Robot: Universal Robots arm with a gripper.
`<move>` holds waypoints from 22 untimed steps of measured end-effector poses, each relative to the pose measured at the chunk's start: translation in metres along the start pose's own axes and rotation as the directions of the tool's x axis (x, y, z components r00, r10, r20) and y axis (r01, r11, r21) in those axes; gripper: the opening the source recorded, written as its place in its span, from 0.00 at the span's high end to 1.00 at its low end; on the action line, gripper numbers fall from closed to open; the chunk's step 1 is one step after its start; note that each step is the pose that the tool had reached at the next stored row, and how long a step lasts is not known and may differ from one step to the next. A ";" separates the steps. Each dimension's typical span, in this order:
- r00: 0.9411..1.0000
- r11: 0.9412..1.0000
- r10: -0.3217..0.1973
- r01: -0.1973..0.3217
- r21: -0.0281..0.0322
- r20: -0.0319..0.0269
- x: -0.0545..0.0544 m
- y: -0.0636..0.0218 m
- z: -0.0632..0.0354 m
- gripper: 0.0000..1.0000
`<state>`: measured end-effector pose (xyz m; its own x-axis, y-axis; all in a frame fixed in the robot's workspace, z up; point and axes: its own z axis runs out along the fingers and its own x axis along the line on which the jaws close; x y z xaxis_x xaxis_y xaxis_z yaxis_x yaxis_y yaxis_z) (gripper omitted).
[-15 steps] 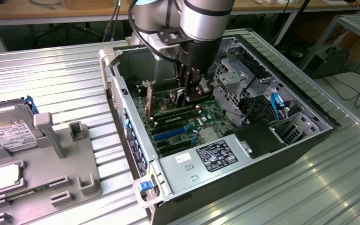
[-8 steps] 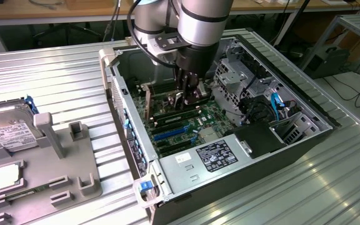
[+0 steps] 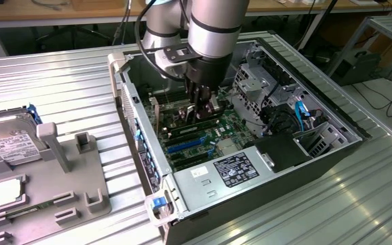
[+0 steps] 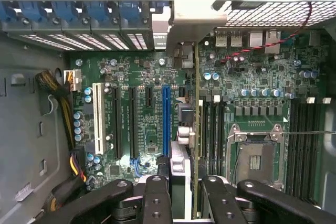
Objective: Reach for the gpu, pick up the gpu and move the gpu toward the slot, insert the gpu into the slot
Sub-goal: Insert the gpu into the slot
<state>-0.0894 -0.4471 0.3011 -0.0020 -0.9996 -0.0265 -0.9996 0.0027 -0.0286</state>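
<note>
In the exterior view my end effector [image 3: 204,108] hangs inside the open computer case [image 3: 318,102], clamped on the card [image 3: 194,115], above the motherboard. In the wrist view the card [image 4: 195,129] stands edge-on between my fingers [image 4: 155,198], just beside the blue slot [image 4: 166,121]; I judge I should line its edge up over the slot, keeping it upright and parallel.

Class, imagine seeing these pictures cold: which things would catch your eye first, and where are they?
The gripper reaches down inside the open computer case, closed on the gpu, held edge-on above the green motherboard. Beside the card runs the bright-blue slot. Outside the case, a hard drive sits at the exterior view's left.
</note>
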 end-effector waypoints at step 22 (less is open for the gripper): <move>1.000 1.000 0.000 0.000 0.000 0.000 0.008 0.0011 0.0227 0.72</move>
<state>-0.0898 -0.4543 0.2782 -0.0021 -0.9996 -0.0264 -0.9996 0.0028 -0.0286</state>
